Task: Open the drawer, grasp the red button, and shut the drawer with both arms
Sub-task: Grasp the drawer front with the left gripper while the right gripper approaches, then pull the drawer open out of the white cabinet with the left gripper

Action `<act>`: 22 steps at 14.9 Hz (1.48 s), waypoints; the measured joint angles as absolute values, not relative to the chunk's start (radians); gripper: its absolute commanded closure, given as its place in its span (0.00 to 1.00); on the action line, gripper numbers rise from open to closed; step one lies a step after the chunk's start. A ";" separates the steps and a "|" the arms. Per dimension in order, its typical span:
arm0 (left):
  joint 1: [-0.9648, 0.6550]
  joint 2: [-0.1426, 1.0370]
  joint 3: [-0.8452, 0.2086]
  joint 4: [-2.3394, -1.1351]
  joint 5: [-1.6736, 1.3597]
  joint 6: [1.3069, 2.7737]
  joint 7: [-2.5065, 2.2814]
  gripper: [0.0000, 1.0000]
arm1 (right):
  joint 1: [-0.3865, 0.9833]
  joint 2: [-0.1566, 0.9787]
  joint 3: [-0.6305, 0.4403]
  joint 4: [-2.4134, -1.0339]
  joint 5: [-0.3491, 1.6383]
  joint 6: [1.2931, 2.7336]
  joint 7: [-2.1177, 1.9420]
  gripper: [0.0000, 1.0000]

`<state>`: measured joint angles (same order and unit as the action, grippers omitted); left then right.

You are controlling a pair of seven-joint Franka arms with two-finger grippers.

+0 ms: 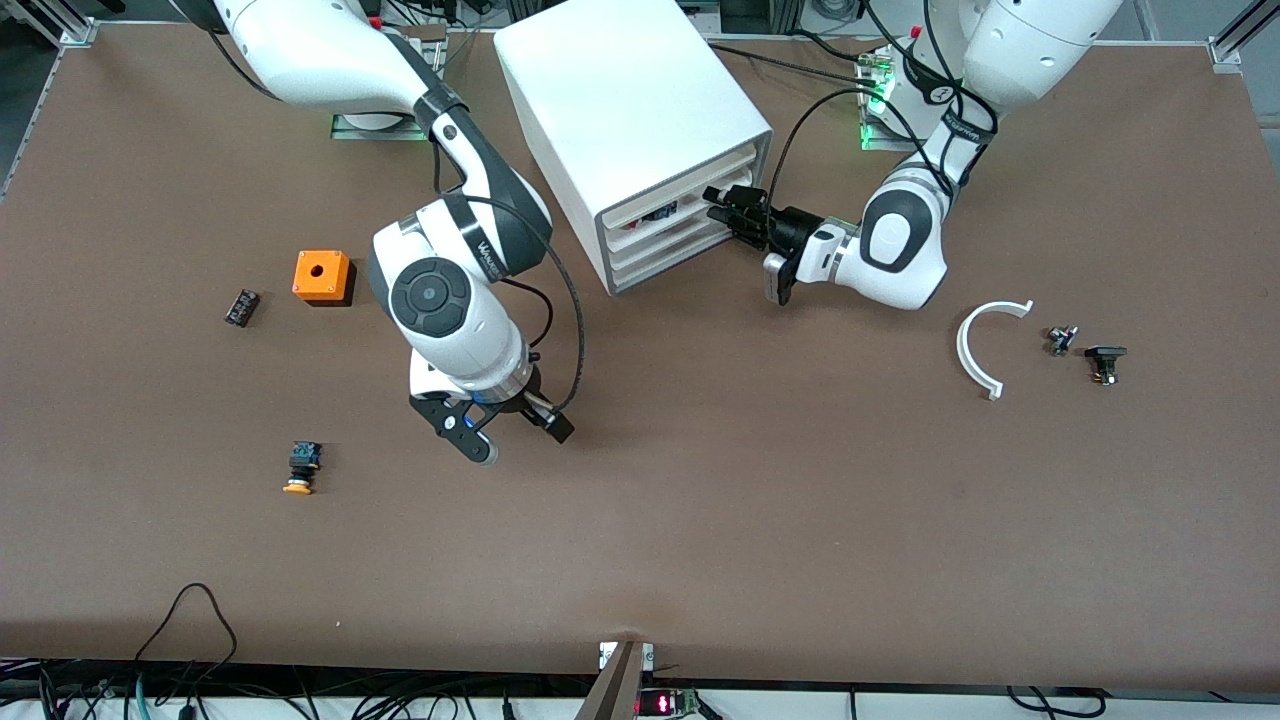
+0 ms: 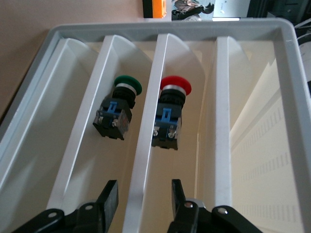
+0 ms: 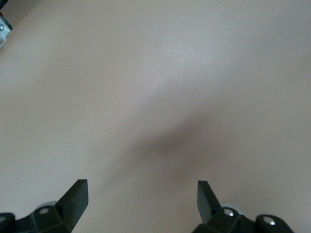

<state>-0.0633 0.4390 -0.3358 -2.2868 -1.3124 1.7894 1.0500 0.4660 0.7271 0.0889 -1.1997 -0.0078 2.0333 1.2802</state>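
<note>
My left gripper: half open, fingers astride a drawer divider.
Red button: just ahead of it.
My right gripper: wide open, empty, moves over the table.

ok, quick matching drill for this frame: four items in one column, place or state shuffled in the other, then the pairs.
1. red-capped push button
2. green-capped push button
3. right gripper
4. orange box with a round hole

A. open, over bare brown table
B. on the table, toward the right arm's end
C. drawer compartment beside the red one's
D. drawer compartment straight ahead of the left gripper

Pairs: 1-D, 2-C, 3-A, 4-B
</note>
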 measured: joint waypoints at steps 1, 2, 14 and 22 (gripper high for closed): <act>-0.063 0.449 -0.336 -2.293 -1.316 1.789 1.080 0.86 | 0.470 0.727 0.090 -1.190 0.012 2.033 1.304 0.01; -0.063 0.460 -0.336 -2.297 -1.316 1.790 1.105 0.94 | 0.472 0.727 0.090 -1.177 0.033 2.030 1.321 0.01; -0.002 0.479 -0.329 -2.197 -1.237 1.788 1.042 1.00 | 0.502 0.727 0.117 -1.082 0.076 1.972 1.501 0.01; 0.091 0.583 -0.324 -1.957 -1.039 1.766 0.896 1.00 | 0.580 0.727 0.118 -1.060 0.076 1.972 1.615 0.01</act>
<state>0.0911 0.5826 -0.3236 -1.9573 -1.0392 1.7659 0.8963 0.5800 0.7275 0.1176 -1.0600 0.0755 1.9724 1.6151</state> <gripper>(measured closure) 0.890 0.004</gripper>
